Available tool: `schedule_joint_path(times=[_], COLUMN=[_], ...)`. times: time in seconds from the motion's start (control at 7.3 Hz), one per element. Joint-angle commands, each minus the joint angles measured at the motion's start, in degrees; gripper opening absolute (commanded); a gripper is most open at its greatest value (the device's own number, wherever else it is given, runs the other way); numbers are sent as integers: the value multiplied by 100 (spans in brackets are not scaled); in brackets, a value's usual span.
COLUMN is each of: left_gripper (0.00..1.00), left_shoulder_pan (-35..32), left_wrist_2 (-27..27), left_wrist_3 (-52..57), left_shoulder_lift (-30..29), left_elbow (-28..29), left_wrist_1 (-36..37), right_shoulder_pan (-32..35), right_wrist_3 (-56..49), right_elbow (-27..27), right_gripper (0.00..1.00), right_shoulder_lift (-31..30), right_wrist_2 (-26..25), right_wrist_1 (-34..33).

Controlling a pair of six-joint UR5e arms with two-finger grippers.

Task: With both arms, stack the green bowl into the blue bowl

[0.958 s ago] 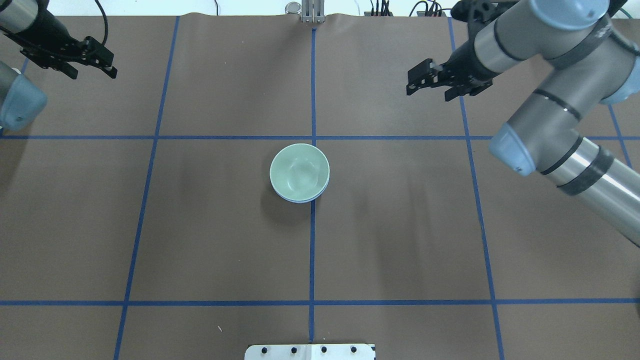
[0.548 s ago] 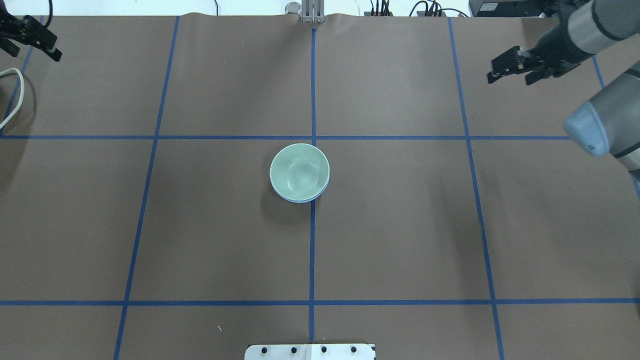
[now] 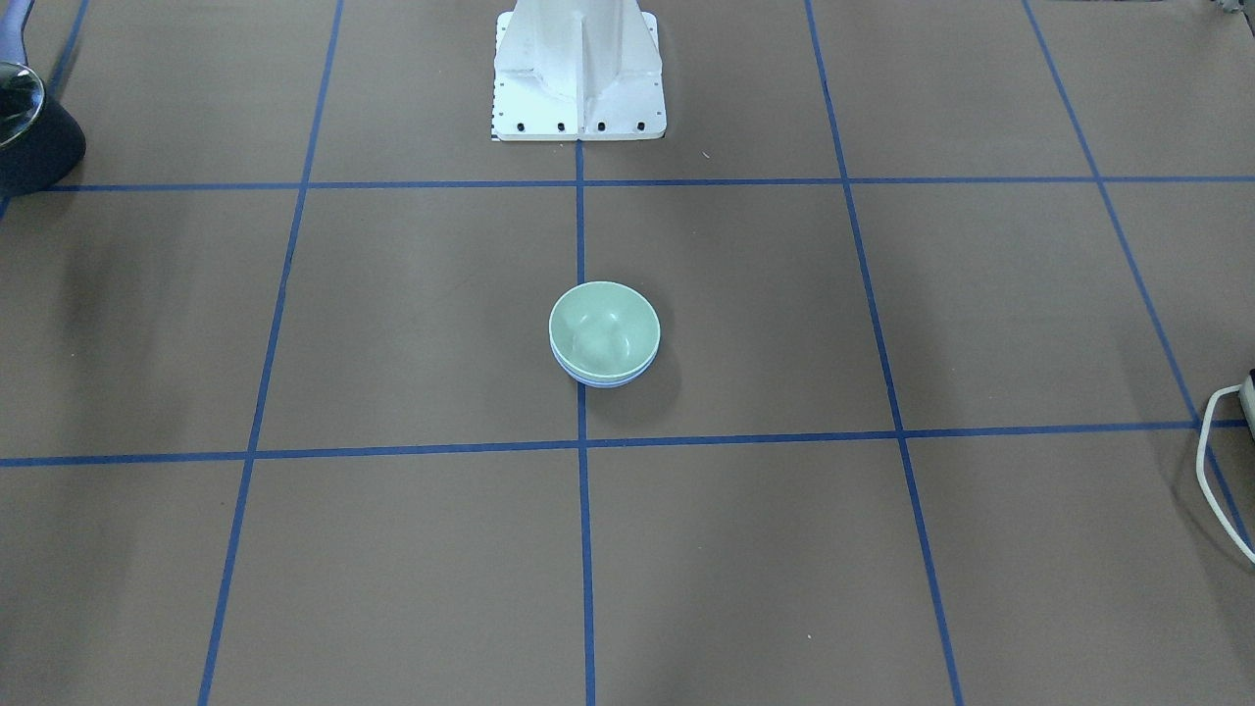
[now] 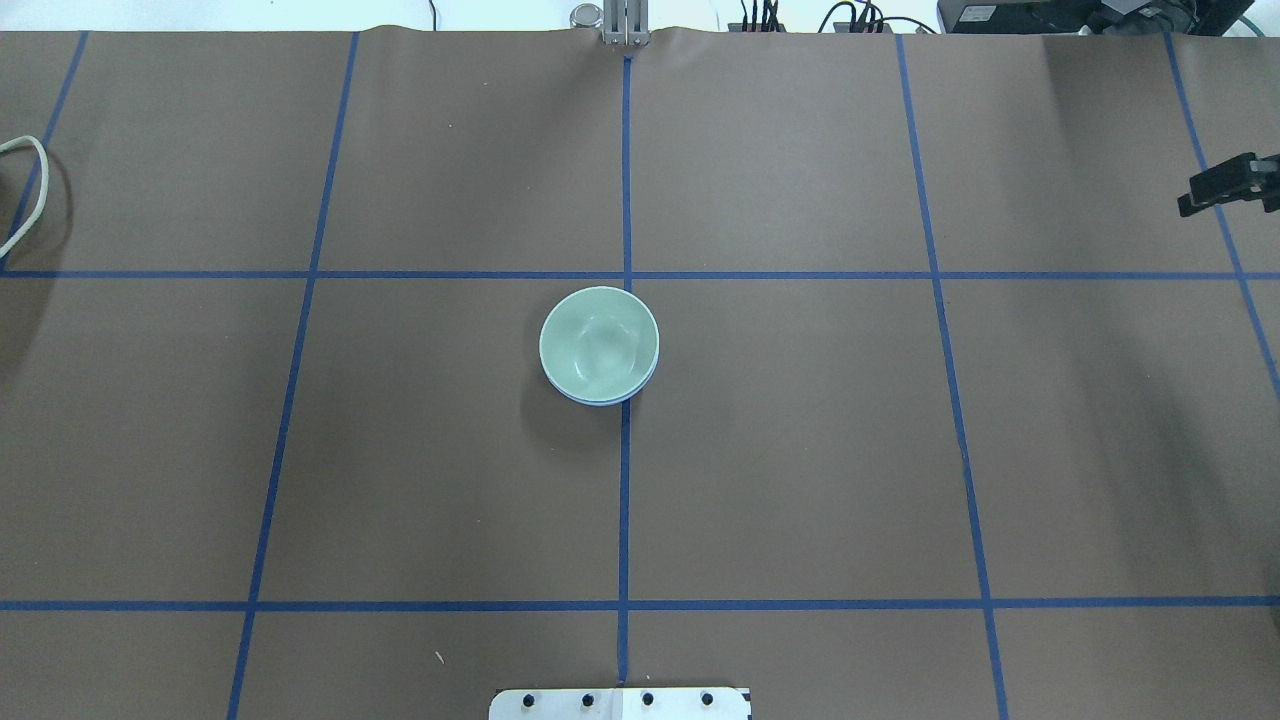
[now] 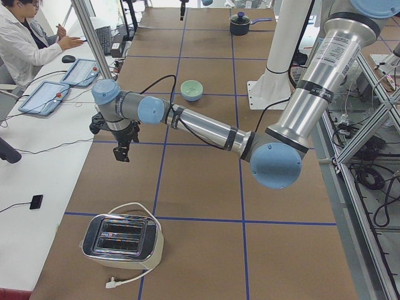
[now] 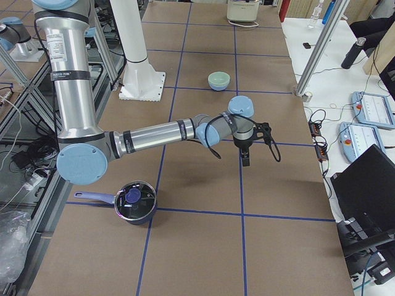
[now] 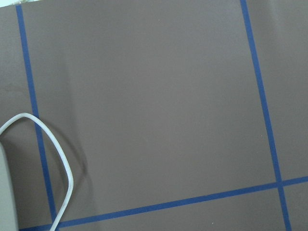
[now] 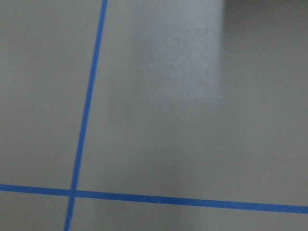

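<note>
- Find the green bowl (image 4: 598, 345) at the middle of the desk (image 4: 800, 470), seated mouth-up inside the blue bowl (image 4: 598, 402), straddling the central tape line (image 4: 624, 500) just on the robot's side of a crossing.
- Shows of the blue bowl only a thin crescent of rim under the green one, with no tilt to be seen. Judged fully nested, with the stacking done.
- Judged to be light, stiff, smooth plastic. Likely slippery under hard pads, not fragile, and apt to skate on the desk or to drag its partner up if lifted while wedged.
- To take hold, pinch across the rim wall, one finger inside and one outside. Steady the lower bowl by its outer wall with the other arm.
- Being round, has no long axis in plan. Stands with the axis of symmetry vertical and the opening facing straight up.
- Touched by neither gripper, and well apart from both.
- Look for the right gripper (image 4: 1222, 187) at the overhead view's right edge, cut off by the frame. Hangs over bare desk in the side view; open.
- Look for the left gripper (image 5: 121, 150) in the side view only, pointing down over the desk's left end, near the toaster (image 5: 123, 237) and its white cable (image 4: 25, 190). Open.
- Farther out, note the white pedestal (image 3: 578, 69) behind the stack and a lidded pot (image 6: 134, 202) at the right end.
</note>
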Motion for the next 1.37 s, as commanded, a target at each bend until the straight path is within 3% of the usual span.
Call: schedule_joint_path(times=[0.0,0.27,1.23], left_gripper=[100,100,100], left_shoulder_pan=[-499,-667,-712], left_wrist_2=[18,44,27], left_wrist_3=[796,974,974], left_shoulder_lift=[429,642,1152], left_elbow=[-24,-24,-50], left_wrist_1=[326,326,291], right_shoulder_pan=[580,1046,1092], right_wrist_3=[-620,-1811,-1860], right_elbow=[337,542,498], right_gripper=[100,100,100], right_shoulder_lift=[-220,-228,-474], right_wrist_2=[-74,-57,13], right_wrist_1=[-1424,-2250,-2261])
